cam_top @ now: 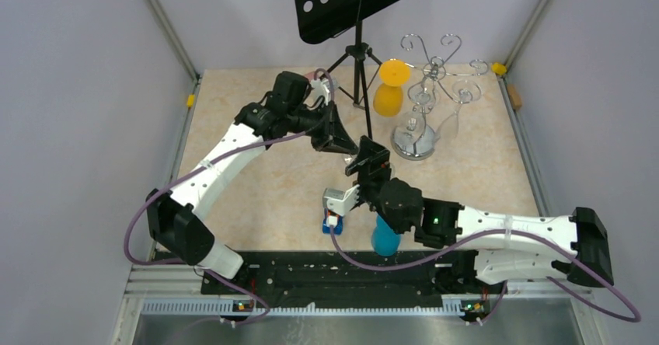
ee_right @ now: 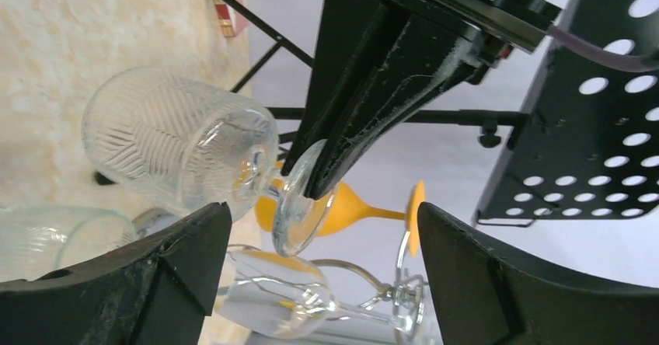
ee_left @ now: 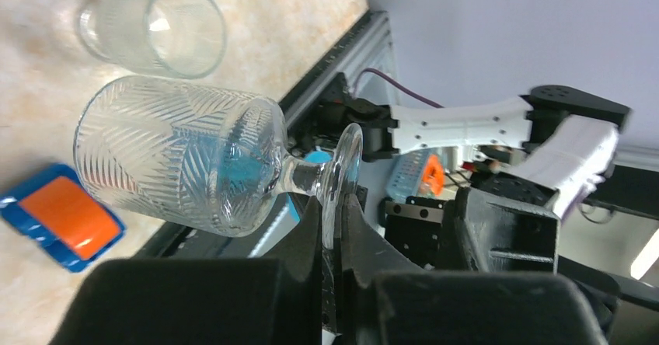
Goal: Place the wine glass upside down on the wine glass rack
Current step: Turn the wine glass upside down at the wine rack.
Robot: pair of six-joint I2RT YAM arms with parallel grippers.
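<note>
Your wine glass (ee_left: pixel 179 158) hangs on its side above the tabletop (cam_top: pixel 287 197), its foot pinched in the closed left claw (ee_left: pixel 332 217). The right claw (ee_right: pixel 319 232) gapes wide, empty. Handover looks done: next, carry it to the wine glass rack (cam_top: pixel 423 104), bowl down.

Ribbed clear wine glass (ee_left: pixel 179 158) hangs sideways in the air; chrome wire rack (cam_top: pixel 414 141) stands upright, apparently beyond it.

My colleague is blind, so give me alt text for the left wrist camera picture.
The left gripper pinches the round foot of a clear ribbed wine glass, held sideways with its bowl at the left of the picture. On the table beyond are a clear tumbler and a blue and orange block.
</note>
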